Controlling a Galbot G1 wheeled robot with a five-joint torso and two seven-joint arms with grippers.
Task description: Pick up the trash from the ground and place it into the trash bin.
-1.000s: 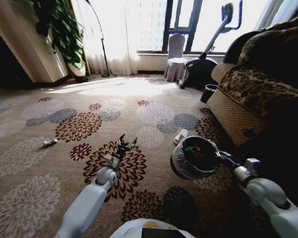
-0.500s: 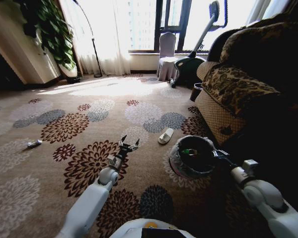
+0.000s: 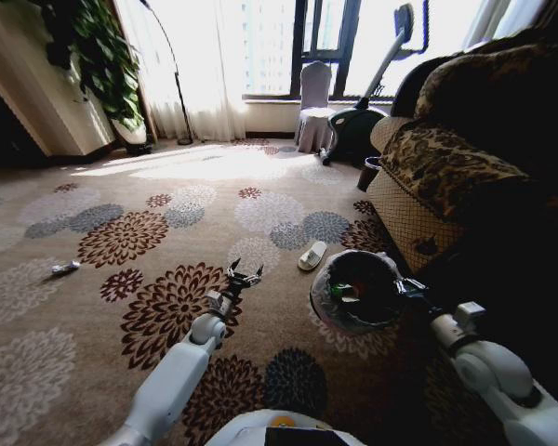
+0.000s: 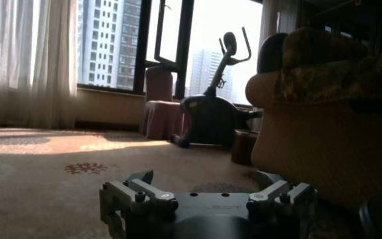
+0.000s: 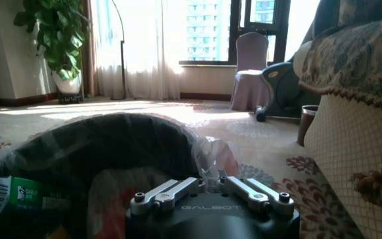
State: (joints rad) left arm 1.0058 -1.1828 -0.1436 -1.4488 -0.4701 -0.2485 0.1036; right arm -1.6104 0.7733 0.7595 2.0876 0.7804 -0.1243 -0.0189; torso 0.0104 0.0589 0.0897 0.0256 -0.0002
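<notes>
- A small piece of trash (image 3: pixel 65 268) lies on the carpet (image 3: pixel 121 307) at about nine o'clock, well apart from me; I could lose track of it.
- My left hand (image 3: pixel 243 275) hangs open and empty over the floor at center, nothing near its fingers.
- My right hand (image 5: pixel 212 186) pinches the trash bin (image 3: pixel 356 291) by its rim at three o'clock; a green wrapper (image 5: pixel 8 199) lies inside, and the tilted bin could spill it or slip.

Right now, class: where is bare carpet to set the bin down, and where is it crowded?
Bare carpet lies between the left gripper and the small litter. It is crowded on the robot's right, where the trash bin in the right gripper hangs near the white scrap and sofa.
</notes>
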